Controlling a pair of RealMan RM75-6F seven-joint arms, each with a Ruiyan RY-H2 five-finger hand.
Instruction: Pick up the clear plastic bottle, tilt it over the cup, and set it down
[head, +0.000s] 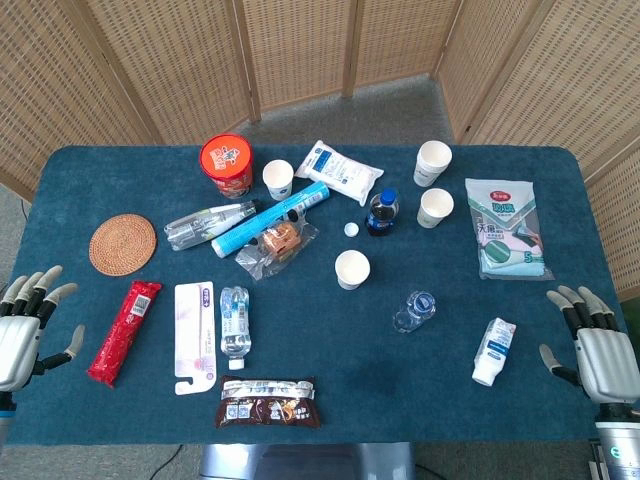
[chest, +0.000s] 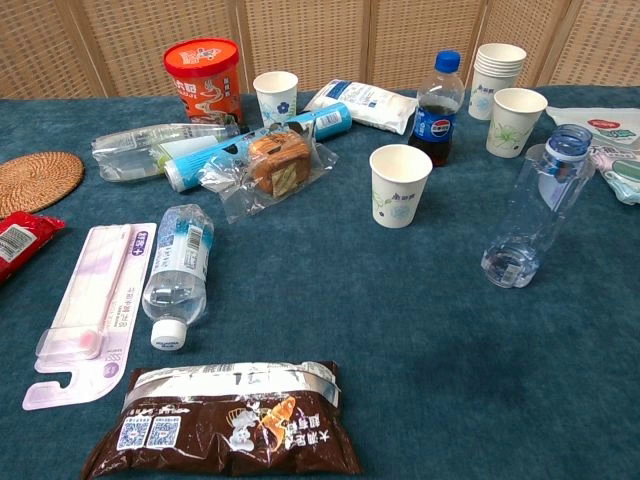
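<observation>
In the bottom corners of the head view, the left hand (head: 25, 325) and right hand (head: 598, 345) both sit with fingers spread wide and holding nothing, well apart from the upright clear plastic bottle (head: 414, 311) right of centre and the cup (head: 352, 269) just up-left of it, so I'd guess the risk is grabbing the lying water bottle (head: 234, 320) by mistake. In the chest view neither hand shows; the empty-looking clear bottle could tip at a nudge, and the only brand I can read is the Pepsi bottle (chest: 437, 98), the rest being Chinese print too small to make out.
</observation>
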